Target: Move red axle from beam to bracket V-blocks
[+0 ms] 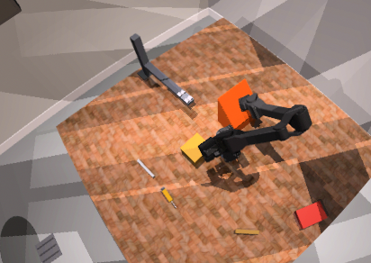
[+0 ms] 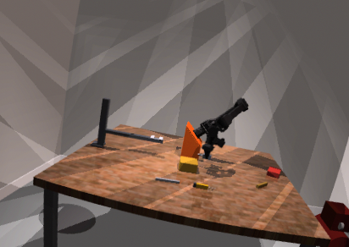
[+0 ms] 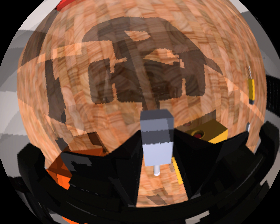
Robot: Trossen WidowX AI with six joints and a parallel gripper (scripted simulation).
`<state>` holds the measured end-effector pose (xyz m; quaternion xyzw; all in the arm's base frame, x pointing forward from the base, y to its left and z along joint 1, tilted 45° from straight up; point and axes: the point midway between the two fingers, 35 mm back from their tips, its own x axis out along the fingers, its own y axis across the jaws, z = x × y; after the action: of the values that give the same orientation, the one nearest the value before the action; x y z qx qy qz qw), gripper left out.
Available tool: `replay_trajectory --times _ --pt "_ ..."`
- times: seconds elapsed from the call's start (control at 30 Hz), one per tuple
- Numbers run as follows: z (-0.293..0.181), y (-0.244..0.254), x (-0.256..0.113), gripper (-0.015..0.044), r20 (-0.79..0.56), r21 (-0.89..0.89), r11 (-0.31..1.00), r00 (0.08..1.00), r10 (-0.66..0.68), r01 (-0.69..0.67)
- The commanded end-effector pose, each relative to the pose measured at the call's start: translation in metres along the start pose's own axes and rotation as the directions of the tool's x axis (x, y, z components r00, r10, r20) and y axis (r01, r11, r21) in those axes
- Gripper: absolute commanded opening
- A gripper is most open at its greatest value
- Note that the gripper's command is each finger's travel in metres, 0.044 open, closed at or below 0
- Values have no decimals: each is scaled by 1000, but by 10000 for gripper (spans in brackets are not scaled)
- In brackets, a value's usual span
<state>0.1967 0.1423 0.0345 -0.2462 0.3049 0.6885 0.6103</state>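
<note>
My black arm [image 2: 220, 122] leans up behind an orange panel [image 2: 190, 143], my fingers [image 2: 207, 155] low over the worktop [image 2: 140, 192]. A yellow block [image 2: 188, 164] sits at the panel's foot. In front lie a thin grey rod [image 2: 168, 180] and a yellow-handled tool [image 2: 201, 186]; a red block [image 2: 274, 172] rests well apart.
</note>
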Motion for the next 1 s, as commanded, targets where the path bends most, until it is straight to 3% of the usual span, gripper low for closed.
replay_trajectory --times 0.0,0.27,0.6,0.97 --pt "0 0 -18 0 5 -5 1000 1000 1 -1" --pt "-2 -2 -22 0 8 -41 999 1000 1 0" --pt "-3 -2 -21 0 8 -303 953 1000 1 2" --pt "17 -31 -24 0 8 -336 942 1000 -1 3"
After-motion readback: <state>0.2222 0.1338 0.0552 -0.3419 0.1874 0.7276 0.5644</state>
